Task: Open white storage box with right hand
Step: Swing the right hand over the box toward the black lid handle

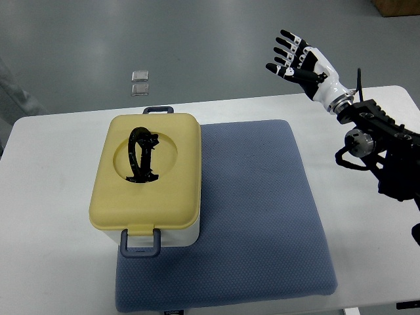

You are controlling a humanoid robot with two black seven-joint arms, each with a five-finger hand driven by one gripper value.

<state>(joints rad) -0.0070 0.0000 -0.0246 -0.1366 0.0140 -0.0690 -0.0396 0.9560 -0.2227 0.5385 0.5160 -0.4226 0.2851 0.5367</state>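
Observation:
A white storage box (pixel 172 236) with a pale yellow lid (pixel 147 172) stands on the left part of a blue mat (pixel 256 210). The lid is down, with a black folding handle (pixel 140 155) lying in its round recess. Grey-blue latches sit at the far end (pixel 158 110) and the near end (pixel 141 244). My right hand (pixel 293 59) is raised beyond the table's far right edge, fingers spread, holding nothing, well away from the box. The left arm is out of sight.
The white table (pixel 46 197) carries the mat and the box. My right arm's black forearm (pixel 384 141) stretches over the table's right side. Two small silver squares (pixel 140 82) lie on the grey floor beyond the table.

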